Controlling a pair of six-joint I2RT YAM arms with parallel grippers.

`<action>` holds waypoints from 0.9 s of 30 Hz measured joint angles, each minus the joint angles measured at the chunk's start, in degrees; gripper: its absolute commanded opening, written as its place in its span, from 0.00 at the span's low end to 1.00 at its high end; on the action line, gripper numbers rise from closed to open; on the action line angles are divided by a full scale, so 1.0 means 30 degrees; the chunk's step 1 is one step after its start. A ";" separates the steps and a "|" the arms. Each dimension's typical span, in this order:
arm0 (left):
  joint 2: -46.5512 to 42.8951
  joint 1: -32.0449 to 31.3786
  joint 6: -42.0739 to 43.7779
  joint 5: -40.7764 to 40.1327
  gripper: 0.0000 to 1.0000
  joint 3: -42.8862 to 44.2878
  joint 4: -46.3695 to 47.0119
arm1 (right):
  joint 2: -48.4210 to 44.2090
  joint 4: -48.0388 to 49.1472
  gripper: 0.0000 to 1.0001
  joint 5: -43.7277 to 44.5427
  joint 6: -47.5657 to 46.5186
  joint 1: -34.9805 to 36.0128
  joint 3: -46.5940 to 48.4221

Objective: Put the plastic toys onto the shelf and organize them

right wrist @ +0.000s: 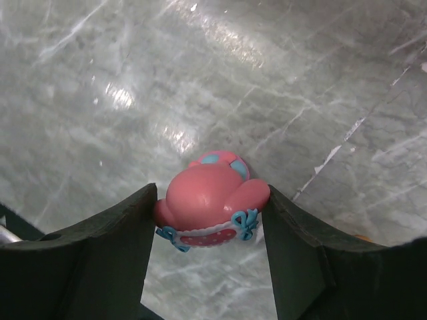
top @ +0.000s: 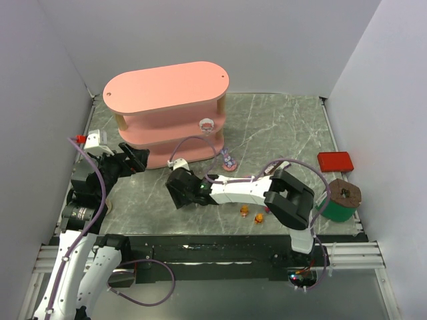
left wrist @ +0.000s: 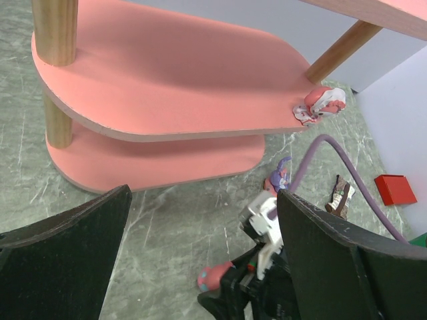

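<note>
Item: pink round toy (right wrist: 212,193), glossy, with blue bows and a white-dotted trim; face not visible.
Location: clamped at both sides by the right tool (right wrist: 210,217), in front of the shelf (top: 167,90). Contact with the tabletop (right wrist: 300,80) cannot be told. The top view hides it.
Left tool (left wrist: 203,200): wide open, empty.

- Bright, even light from overhead; soft shadows sit under the tiers of the shelf (top: 167,93).
- White glare streaks the marble tabletop (right wrist: 120,93) in the right wrist view.
- The pink toy (right wrist: 210,197) is sharp; the dark foreground is slightly soft.
- The left wrist view stretches towards its edges.
</note>
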 measured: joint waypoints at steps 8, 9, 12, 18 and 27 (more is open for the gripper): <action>0.0000 0.0000 0.0000 0.0000 0.96 0.0000 0.0000 | 0.1508 -0.1982 0.46 0.0976 0.1749 0.0022 0.1625; 0.0000 0.0000 0.0000 0.0000 0.96 0.0000 0.0000 | 0.1574 -0.2084 0.48 0.0984 0.1931 0.0015 0.1676; 0.0000 0.0000 0.0000 0.0000 0.96 0.0000 0.0000 | 0.1654 -0.2164 0.67 0.0976 0.2084 0.0022 0.1807; 0.0000 0.0000 0.0000 0.0000 0.96 0.0000 0.0000 | 0.1632 -0.1756 1.00 0.0692 0.1800 0.0015 0.1515; -0.0175 0.0000 0.0000 -0.0007 0.96 0.0000 -0.0007 | 0.0350 0.1020 0.99 -0.0007 -0.0532 0.0015 -0.1319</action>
